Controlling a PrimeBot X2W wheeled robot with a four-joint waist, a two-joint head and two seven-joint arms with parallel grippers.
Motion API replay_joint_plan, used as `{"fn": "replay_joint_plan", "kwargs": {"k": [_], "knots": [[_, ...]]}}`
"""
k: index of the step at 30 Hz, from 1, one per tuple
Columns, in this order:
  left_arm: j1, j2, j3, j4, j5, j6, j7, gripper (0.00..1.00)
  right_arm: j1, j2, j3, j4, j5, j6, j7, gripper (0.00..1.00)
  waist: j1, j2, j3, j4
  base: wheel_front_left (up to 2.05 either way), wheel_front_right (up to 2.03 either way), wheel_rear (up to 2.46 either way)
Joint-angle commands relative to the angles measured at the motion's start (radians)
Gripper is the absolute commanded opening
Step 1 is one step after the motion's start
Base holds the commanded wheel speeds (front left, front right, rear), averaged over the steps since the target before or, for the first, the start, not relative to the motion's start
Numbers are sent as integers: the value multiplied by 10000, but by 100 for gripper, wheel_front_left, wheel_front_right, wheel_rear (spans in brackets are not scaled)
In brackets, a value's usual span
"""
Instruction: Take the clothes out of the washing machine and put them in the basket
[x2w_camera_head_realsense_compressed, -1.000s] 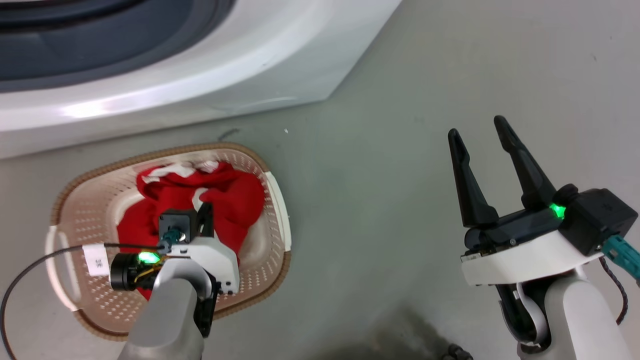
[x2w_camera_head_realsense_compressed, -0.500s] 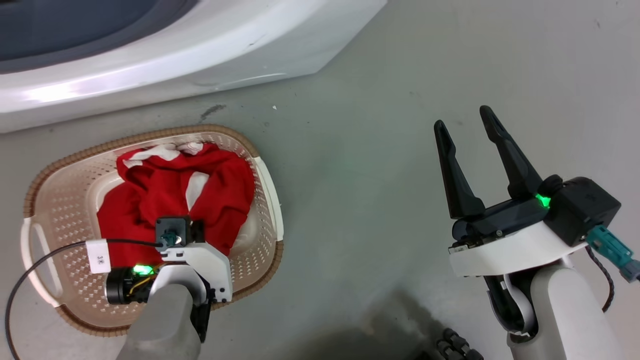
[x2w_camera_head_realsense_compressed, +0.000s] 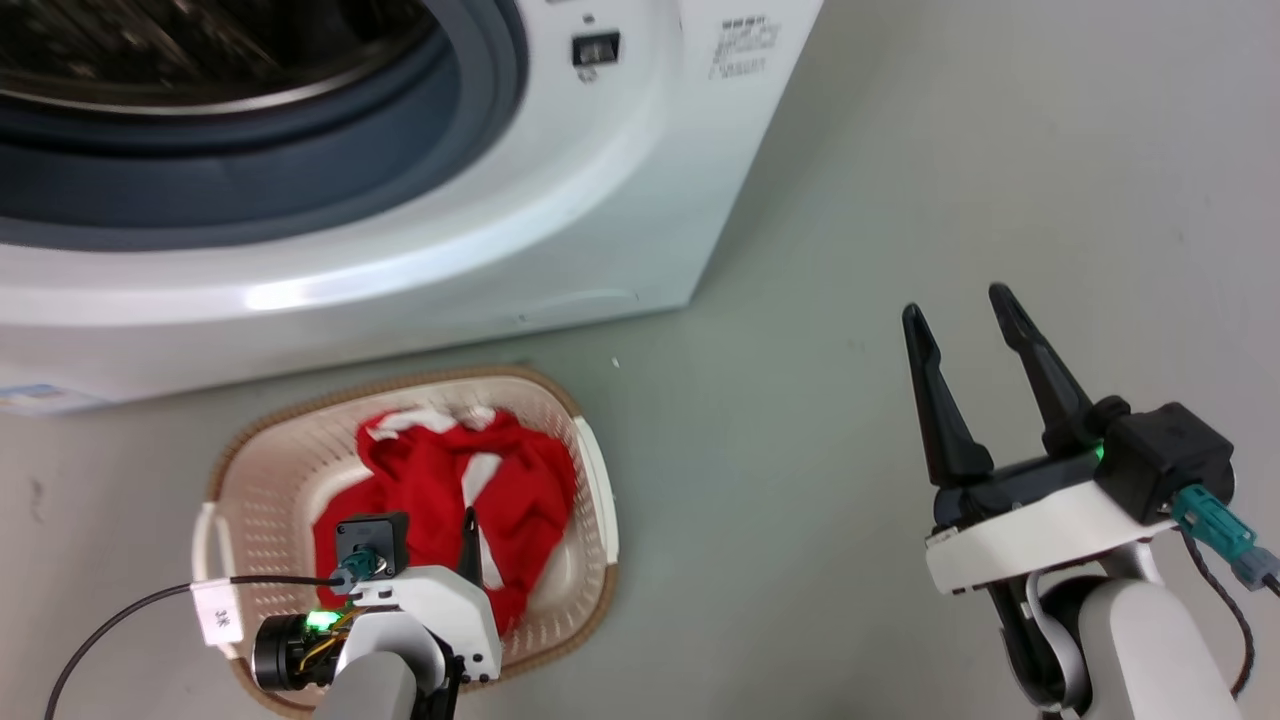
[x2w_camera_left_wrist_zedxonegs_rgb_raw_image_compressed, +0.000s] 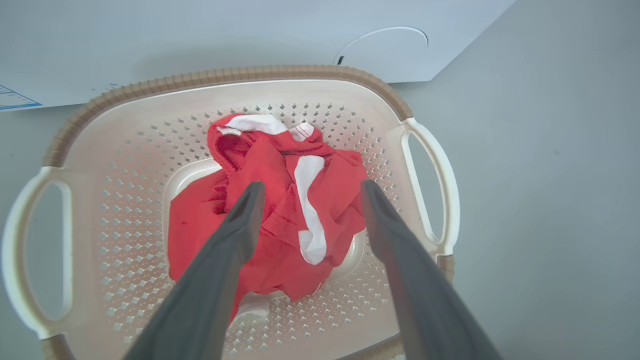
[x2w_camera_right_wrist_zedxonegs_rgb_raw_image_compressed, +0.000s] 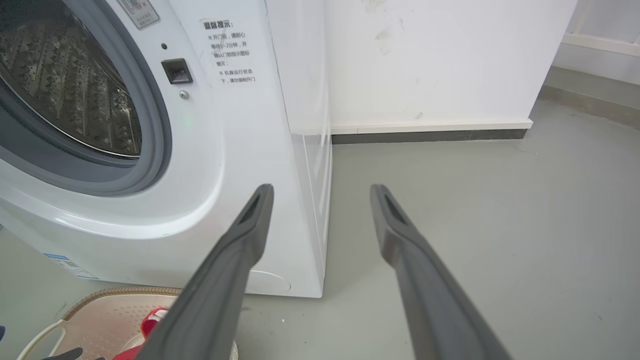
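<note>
Writing: a Chinese notice sticker (x2w_camera_right_wrist_zedxonegs_rgb_raw_image_compressed: 231, 52) sat on the front of the washing machine (x2w_camera_head_realsense_compressed: 400, 270); a cable tag (x2w_camera_head_realsense_compressed: 218, 613) read "3" and a blurred character.
Clothes (x2w_camera_left_wrist_zedxonegs_rgb_raw_image_compressed: 280, 210): heaped mid-bottom in the basket (x2w_camera_left_wrist_zedxonegs_rgb_raw_image_compressed: 150, 90), reaching its washer-side wall.
Left gripper (x2w_camera_left_wrist_zedxonegs_rgb_raw_image_compressed: 312, 186): fingers spread wide above them, empty.
Right gripper (x2w_camera_head_realsense_compressed: 955, 302): parted, holding nothing.
Right wrist view: perforated drum (x2w_camera_right_wrist_zedxonegs_rgb_raw_image_compressed: 65, 95), skirting (x2w_camera_right_wrist_zedxonegs_rgb_raw_image_compressed: 430, 131).

The washing machine (x2w_camera_head_realsense_compressed: 400, 270) stood close behind the basket (x2w_camera_head_realsense_compressed: 262, 480), its white front walling off the far rim, so the basket's mouth lay open from above and from the robot's side. Inside, the clothes (x2w_camera_head_realsense_compressed: 440, 480) were heaped mid-bottom, with bare perforated wall to their left. The porthole (x2w_camera_head_realsense_compressed: 480, 120) gaped unblocked onto the drum (x2w_camera_right_wrist_zedxonegs_rgb_raw_image_compressed: 65, 85). Rightward, open grey floor (x2w_camera_head_realsense_compressed: 800, 450) ran to the wall (x2w_camera_right_wrist_zedxonegs_rgb_raw_image_compressed: 425, 60); the right jaws hung spread above it.
</note>
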Motion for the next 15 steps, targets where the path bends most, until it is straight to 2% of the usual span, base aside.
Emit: {"fn": "replay_joint_plan", "kwargs": {"k": [1, 6, 15], "knots": [[190, -13, 56, -192, -6, -14, -24, 100, 183, 11, -71, -14, -6, -7, 21, 100, 0, 0, -1073, 504, 0, 0, 0], [885, -117, 271, -1453, 12, 79, -25, 100, 739, 11, -459, -94, -145, -7, 281, 100, 0, 0, -2131, 850, 0, 0, 0], [1811, -145, 262, -4901, 401, 398, -25, 100, 1637, 12, -1049, -390, -292, -7, 630, 100, 0, 0, -3352, 1496, 0, 0, 0]]}}
